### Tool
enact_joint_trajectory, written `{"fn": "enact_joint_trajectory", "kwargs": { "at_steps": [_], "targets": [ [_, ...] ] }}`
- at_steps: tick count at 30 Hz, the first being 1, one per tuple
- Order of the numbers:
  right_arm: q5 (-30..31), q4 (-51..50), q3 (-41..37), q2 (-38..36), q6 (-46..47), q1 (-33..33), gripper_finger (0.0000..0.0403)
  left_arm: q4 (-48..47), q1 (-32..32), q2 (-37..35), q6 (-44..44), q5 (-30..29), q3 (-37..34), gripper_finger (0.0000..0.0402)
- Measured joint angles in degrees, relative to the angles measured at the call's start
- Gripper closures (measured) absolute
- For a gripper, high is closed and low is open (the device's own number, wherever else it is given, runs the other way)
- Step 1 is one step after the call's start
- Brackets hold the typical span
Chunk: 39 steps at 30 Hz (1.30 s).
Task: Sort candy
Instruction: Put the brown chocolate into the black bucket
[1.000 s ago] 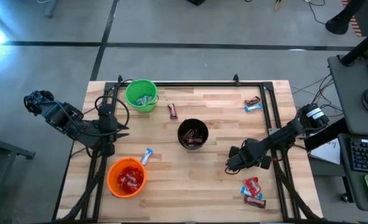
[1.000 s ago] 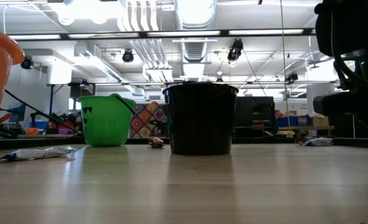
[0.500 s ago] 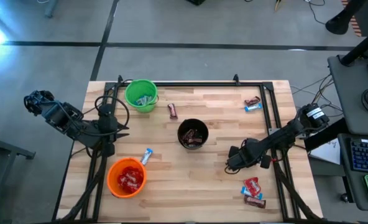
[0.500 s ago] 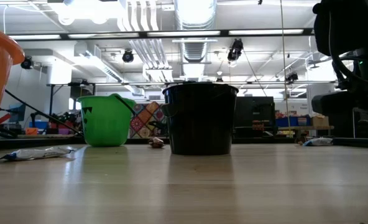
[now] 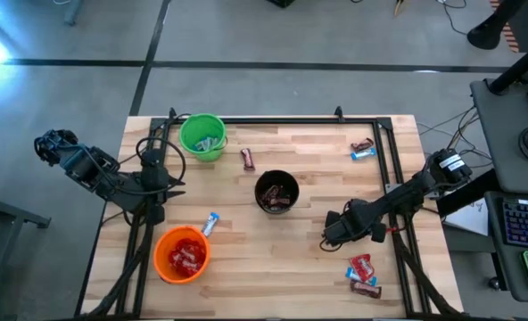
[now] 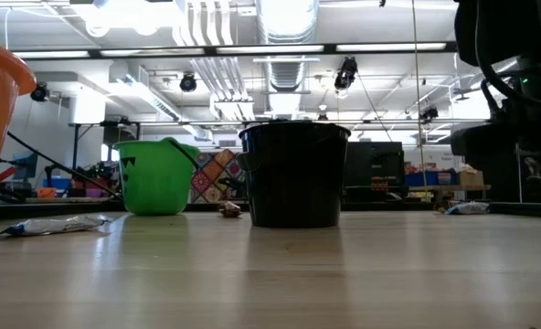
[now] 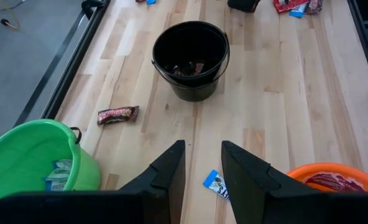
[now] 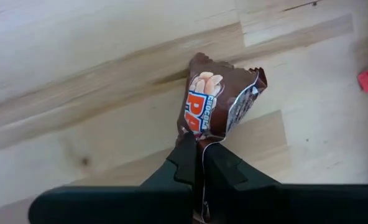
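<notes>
Right tool [image 8: 199,163]: clamped on a brown candy [image 8: 218,102] by its wrapper edge, desk [image 5: 309,250] at 4 o'clock. Lift gently; thin pinch may slip. Black cup [image 5: 276,192], centre, suits brown. Left tool [image 7: 202,163]: fingers apart, empty, at 9 o'clock.

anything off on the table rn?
Nothing spilled or tipped: green cup, black cup and orange cup stand upright. The right gripper pinches a dark brown candy by its wrapper edge, a thin hold that might slip.
</notes>
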Motion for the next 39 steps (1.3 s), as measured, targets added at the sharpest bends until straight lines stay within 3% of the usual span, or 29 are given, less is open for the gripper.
{"fn": "enact_joint_trajectory", "kwargs": {
  "at_steps": [20, 27, 39],
  "targets": [
    [7.30, -7.45, 7.99, -0.17, -1.98, 0.13, 0.0395, 0.00, 0.02, 0.00, 1.38, -0.04, 0.00, 0.0315],
    [12.82, -12.21, 13.80, -0.20, -3.64, 0.13, 0.0394, 0.00, 0.02, 0.04, 3.02, -0.04, 0.00, 0.0315],
    [27.65, -16.24, 25.71, -0.09, -11.83, -0.64, 0.0394, 0.01, 0.00, 0.04, 2.92, -0.04, 0.00, 0.0315]
  ]
}}
